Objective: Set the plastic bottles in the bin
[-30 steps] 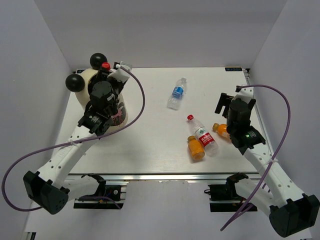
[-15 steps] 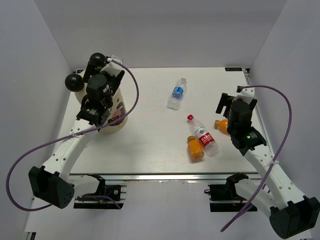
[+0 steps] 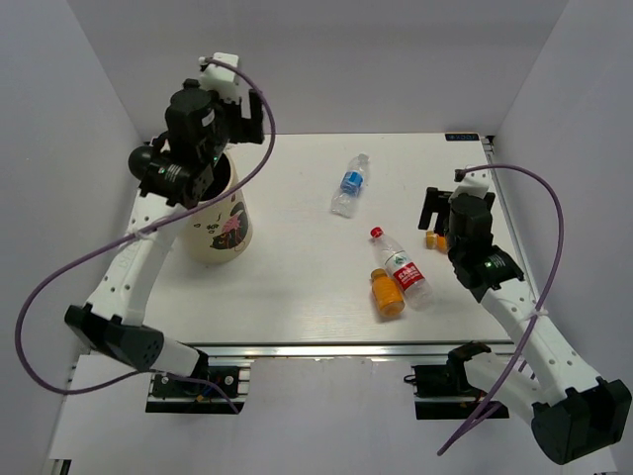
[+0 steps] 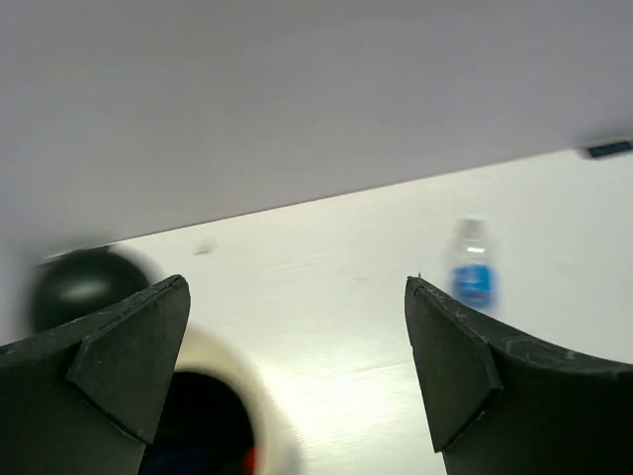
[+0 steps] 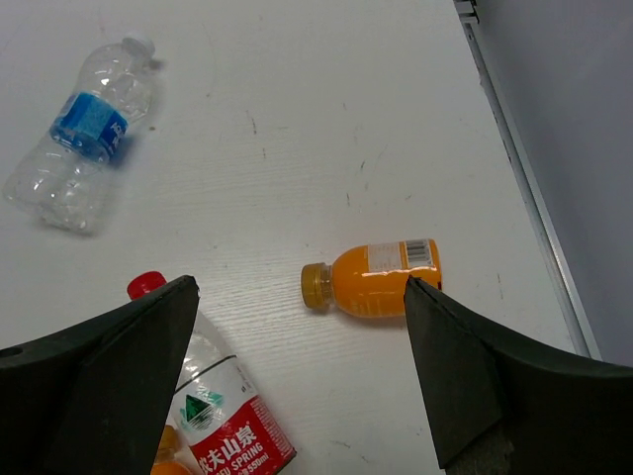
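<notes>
The cream bin (image 3: 220, 230) stands at the table's left; its dark opening (image 4: 198, 435) shows a bit of red and blue inside. My left gripper (image 4: 297, 287) hangs open and empty above the bin's far rim (image 3: 245, 117). Four bottles lie on the table. A blue-label bottle (image 3: 349, 185) (image 5: 84, 129) is far centre. A red-cap bottle (image 3: 401, 269) (image 5: 213, 396) lies beside an orange bottle (image 3: 387, 294). Another orange bottle (image 5: 381, 277) lies on its side under my right gripper (image 5: 299, 282) (image 3: 442, 213), which is open above it, apart from it.
One black ball ear (image 3: 146, 163) (image 4: 84, 287) sticks out at the bin's left; the left arm covers the other. White walls close in the table on three sides. A metal rail (image 5: 524, 168) runs along the right edge.
My left gripper opened over the bin and the red-capped bottle it held is gone from its jaws. The left arm then rose and swung back. My right gripper shifted slightly over the orange bottle.
</notes>
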Robot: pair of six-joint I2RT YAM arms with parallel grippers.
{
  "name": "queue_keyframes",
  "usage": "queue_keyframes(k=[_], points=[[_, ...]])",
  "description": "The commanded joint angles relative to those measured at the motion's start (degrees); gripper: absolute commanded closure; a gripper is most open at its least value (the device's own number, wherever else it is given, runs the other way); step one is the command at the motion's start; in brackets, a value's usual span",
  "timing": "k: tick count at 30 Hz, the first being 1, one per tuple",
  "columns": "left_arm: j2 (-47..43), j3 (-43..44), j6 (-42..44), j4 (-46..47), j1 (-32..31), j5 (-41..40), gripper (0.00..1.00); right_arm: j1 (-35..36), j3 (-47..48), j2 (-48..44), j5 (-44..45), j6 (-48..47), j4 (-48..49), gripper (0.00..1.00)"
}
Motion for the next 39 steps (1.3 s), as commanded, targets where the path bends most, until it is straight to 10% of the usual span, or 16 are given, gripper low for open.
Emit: queue_keyframes(k=[1, 11, 19, 39], points=[[7.52, 3.87, -11.34, -7.40, -2.53, 18.49, 0.02, -0.49, 4.40, 1.31, -0.64, 0.83, -2.54, 0.11], [41.88, 33.83, -9.85, -10.47, -7.99, 22.82, 0.02, -10.51, 10.91, 8.34, -7.93, 5.05, -12.21, 0.11], [56.21, 39.56, -10.02, -1.42, -11.07, 11.59, 0.02, -11.39, 11.97, 8.79, -7.15, 4.80, -13.53, 0.11], [69.85, 40.54, -17.23, 3.95, -12.82, 14.20, 0.02, -11.65, 10.74, 9.40, -7.85, 4.62, -12.83, 0.11]])
